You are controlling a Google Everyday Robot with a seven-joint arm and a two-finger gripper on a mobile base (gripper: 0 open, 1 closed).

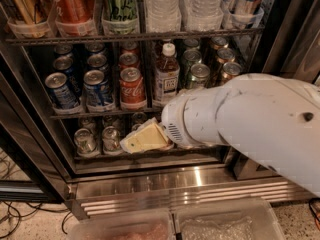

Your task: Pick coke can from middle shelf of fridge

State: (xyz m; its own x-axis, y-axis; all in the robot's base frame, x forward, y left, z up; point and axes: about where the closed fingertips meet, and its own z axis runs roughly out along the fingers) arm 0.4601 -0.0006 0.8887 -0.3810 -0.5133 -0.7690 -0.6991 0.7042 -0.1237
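Note:
The coke can [132, 87], red with white script and a silver lid, stands at the front of the middle shelf [100, 112], between blue cans [98, 89] and a white-capped bottle [166, 74]. More red cans stand behind it. My gripper [145, 138], cream-coloured at the end of the large white arm [250, 124], points left in front of the bottom shelf. It is below the coke can and slightly to its right, and holds nothing. The fridge [190, 180] has a shiny steel base.
Green cans [198, 75] and copper cans [230, 71] stand right of the bottle, partly behind the arm. Tall cans and water bottles [162, 6] fill the rack above. Silver-topped cans [85, 141] sit on the bottom shelf. Clear bins [225, 224] lie in front; cables [15, 219] trail at the left.

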